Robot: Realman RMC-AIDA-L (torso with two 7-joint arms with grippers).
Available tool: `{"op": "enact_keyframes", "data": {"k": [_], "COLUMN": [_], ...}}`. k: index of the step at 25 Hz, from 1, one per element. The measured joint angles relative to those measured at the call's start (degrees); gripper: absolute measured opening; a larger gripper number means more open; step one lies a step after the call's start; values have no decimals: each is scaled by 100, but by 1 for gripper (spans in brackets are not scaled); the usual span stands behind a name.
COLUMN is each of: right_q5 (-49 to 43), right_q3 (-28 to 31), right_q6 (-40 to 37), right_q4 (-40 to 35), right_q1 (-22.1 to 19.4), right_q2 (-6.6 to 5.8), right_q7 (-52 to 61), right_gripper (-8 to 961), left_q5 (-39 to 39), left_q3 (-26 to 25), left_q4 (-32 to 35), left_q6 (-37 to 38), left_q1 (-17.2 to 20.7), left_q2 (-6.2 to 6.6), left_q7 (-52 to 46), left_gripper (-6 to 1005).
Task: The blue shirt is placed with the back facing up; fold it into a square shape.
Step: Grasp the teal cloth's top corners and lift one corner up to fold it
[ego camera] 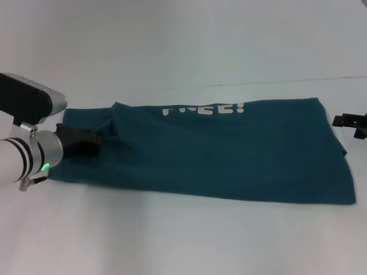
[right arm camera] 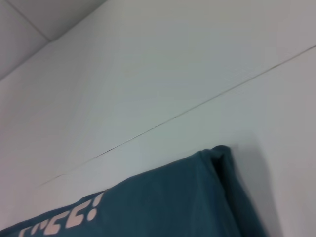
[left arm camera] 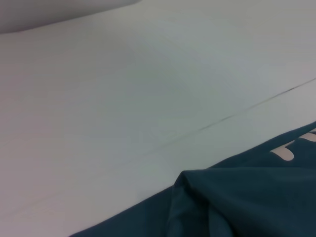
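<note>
White table point(ego camera: 172, 240) | blue shirt point(ego camera: 229, 160) folded | left tool point(ego camera: 94, 139) clamps sleeve | right tool point(ego camera: 356, 123) unclear

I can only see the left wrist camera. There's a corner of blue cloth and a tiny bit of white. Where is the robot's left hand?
Observer: The head view shows the left gripper low at the left end of the blue shirt, right where the cloth bunches into a fold.
Operator: And the other hand? Is it on the shirt too?
Observer: No. The right gripper is off the cloth, just past the shirt's right end, over the bare table. The shirt lies as one long band across the table, with white lettering along its far edge.
</note>
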Motion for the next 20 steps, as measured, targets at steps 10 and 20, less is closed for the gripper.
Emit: {"op": "enact_keyframes", "data": {"k": [10, 20], "right_q5": [-4, -15], "right_q3": [-509, -597], "right_q6": [808, 1054], "right_q4": [371, 562], "right_q1": [323, 431], "right_q2": [119, 131], "right_q7": [-34, -23], "right_gripper": [794, 623], "left_q5": [-36, -53], "left_q3": [-12, -38], "left_q4": [61, 65], "left_q6": [-3, -42], "left_q1": [0, 16], "left_q2": [0, 0], "left_q7": [-7, -10], "left_gripper": [39, 39]}}
